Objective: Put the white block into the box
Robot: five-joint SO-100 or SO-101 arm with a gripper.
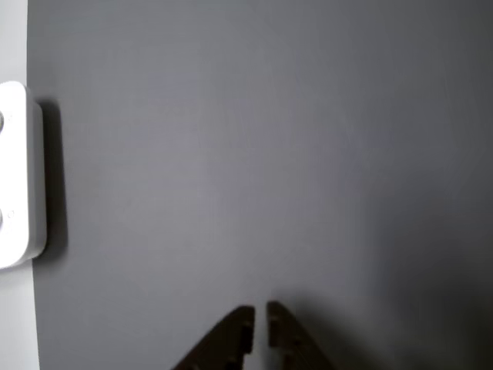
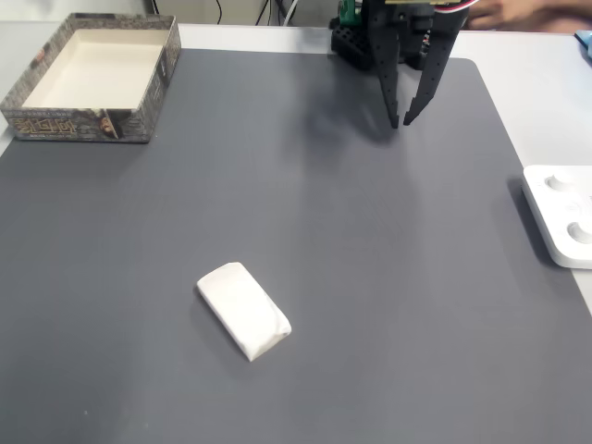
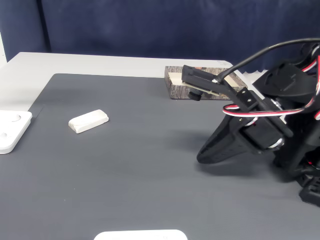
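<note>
One grey mat (image 2: 305, 231) carries everything: the box (image 2: 92, 79) at ten o'clock, the white block (image 2: 243, 310) at six. The gripper (image 2: 400, 122), empty and barely parted, could mistakenly take the dimpled slab (image 2: 562, 217) at three.

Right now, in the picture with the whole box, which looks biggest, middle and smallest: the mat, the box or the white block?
1. The grey mat, biggest by far.
2. The box.
3. The white block, smallest, though it lies nearer the camera than the box.
</note>
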